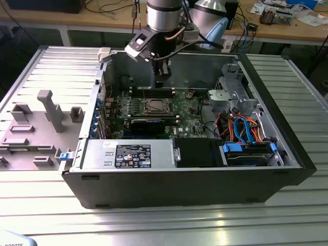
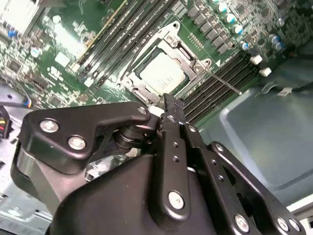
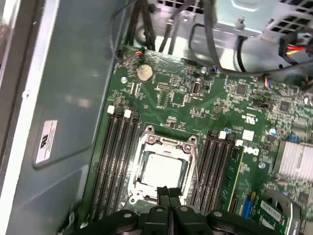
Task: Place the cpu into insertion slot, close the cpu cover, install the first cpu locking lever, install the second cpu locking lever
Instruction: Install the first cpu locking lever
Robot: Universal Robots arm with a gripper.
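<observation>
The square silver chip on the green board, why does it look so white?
In the first wrist view, light bounces off the flat square silver-grey chip, washing its top almost white; in the second wrist view it is pale with less glare; in the exterior view, bright streaks glint on the ribbed metal table.

In the exterior view we found even light from above. It left pale glare streaks on the ribbed table [image 1: 169,225], while the case [image 1: 179,189] interior sat in shadow. In the first wrist view the cpu [image 3: 161,169] shone almost white and the heatsink [image 3: 296,161] was washed out. In the second wrist view the gripper [image 2: 168,102], close to the lens, looked dark and perhaps slightly soft.
</observation>
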